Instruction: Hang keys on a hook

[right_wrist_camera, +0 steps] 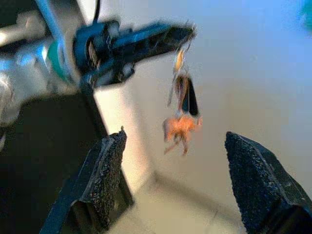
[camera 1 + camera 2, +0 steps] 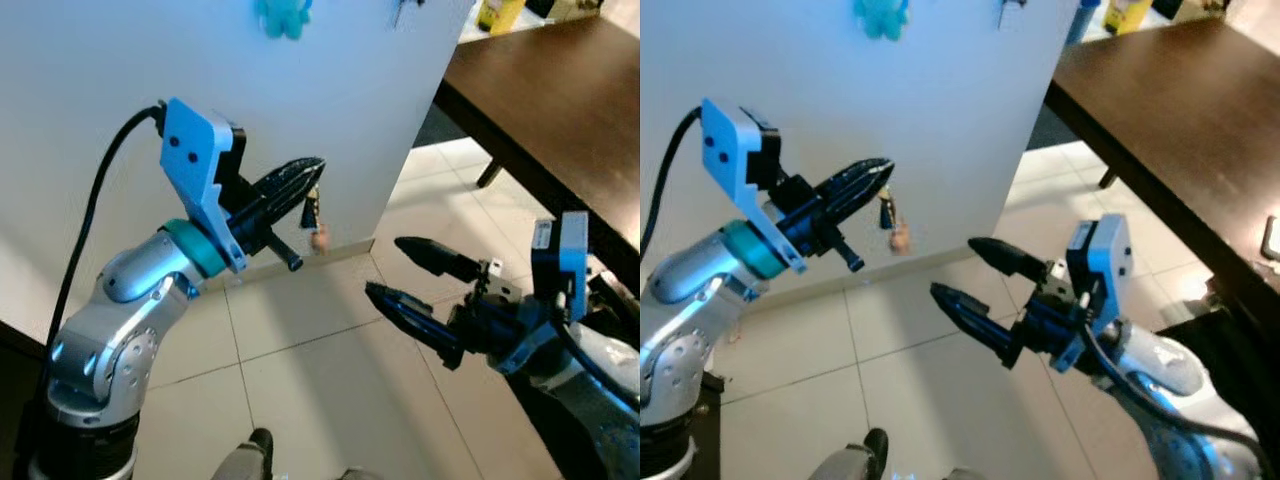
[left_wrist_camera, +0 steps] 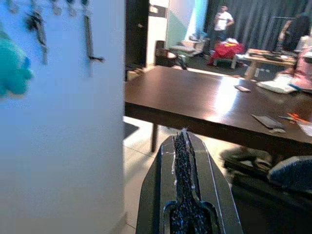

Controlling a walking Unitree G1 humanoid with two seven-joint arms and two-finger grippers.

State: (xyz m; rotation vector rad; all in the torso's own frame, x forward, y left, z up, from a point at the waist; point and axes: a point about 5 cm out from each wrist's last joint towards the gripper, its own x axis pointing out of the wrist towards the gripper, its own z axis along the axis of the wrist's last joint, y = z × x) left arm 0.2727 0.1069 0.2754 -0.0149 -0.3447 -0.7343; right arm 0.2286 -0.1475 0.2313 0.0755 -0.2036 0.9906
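My left gripper (image 2: 312,172) is shut on a bunch of keys (image 2: 313,212) with a small orange charm (image 2: 319,238). The bunch dangles from the fingertips in front of a white wall panel (image 2: 330,90). The right wrist view shows the keys (image 1: 184,95) and charm (image 1: 179,129) hanging under the left fingers. My right gripper (image 2: 385,268) is open, lower and to the right of the keys, pointing toward them. High on the panel, hooks (image 3: 89,34) carry other hanging items, beside a teal plush toy (image 2: 283,15).
A dark wooden table (image 2: 560,110) stands to the right of the panel, with small items on its top. The floor is pale tile (image 2: 320,390). A person (image 3: 223,19) stands far back in the room, near more tables.
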